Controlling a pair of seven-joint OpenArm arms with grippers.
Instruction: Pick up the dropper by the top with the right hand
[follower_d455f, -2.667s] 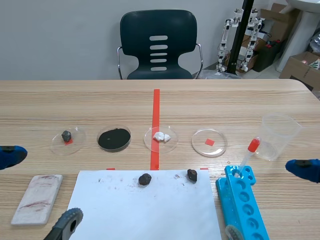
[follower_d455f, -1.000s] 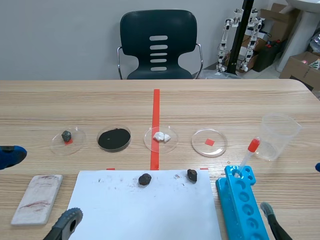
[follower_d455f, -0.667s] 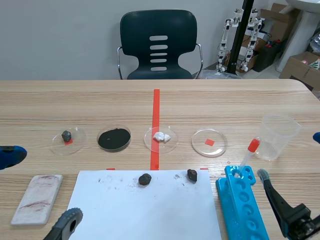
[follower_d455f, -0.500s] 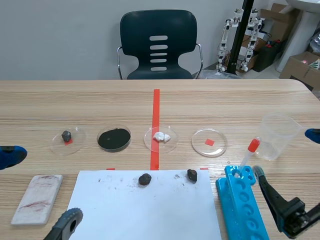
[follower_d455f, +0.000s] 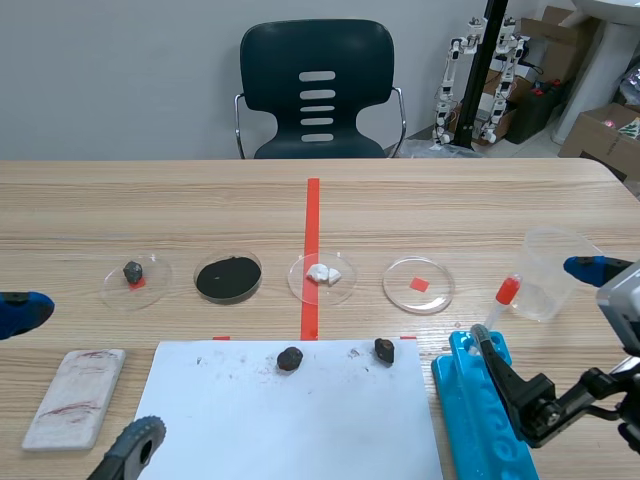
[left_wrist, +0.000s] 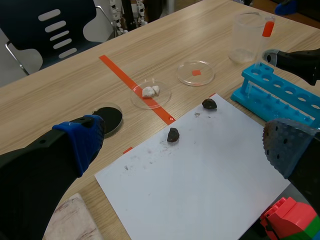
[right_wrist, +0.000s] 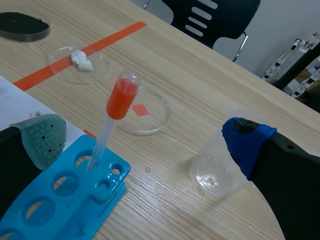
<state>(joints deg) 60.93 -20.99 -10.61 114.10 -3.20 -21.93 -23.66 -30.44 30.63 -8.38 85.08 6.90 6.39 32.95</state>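
Observation:
The dropper (follower_d455f: 505, 296), a clear tube with a red bulb (right_wrist: 122, 95), stands tilted in the far end of the blue rack (follower_d455f: 478, 402). My right gripper (follower_d455f: 540, 303) is open around it. One finger sits low beside the tube over the rack, and the other is out by the clear cup (follower_d455f: 558, 272). In the right wrist view the dropper (right_wrist: 107, 130) rises between the fingers of my right gripper (right_wrist: 145, 140), closer to the grey-green pad (right_wrist: 44, 137); nothing touches it. My left gripper (follower_d455f: 78, 378) hangs open at the near left, also seen open as my left gripper (left_wrist: 185, 145).
A white paper sheet (follower_d455f: 290, 415) with two dark rocks (follower_d455f: 290, 358) lies in the middle. Several petri dishes (follower_d455f: 418, 285) line up behind it. A pale streak plate (follower_d455f: 75, 395) sits at the near left. The cup (right_wrist: 215, 165) stands just beyond the rack (right_wrist: 60, 200).
My right gripper has come down from the table's right edge and swung in over the rack, so its fingers now flank the dropper. The left arm and the dropper have not moved.

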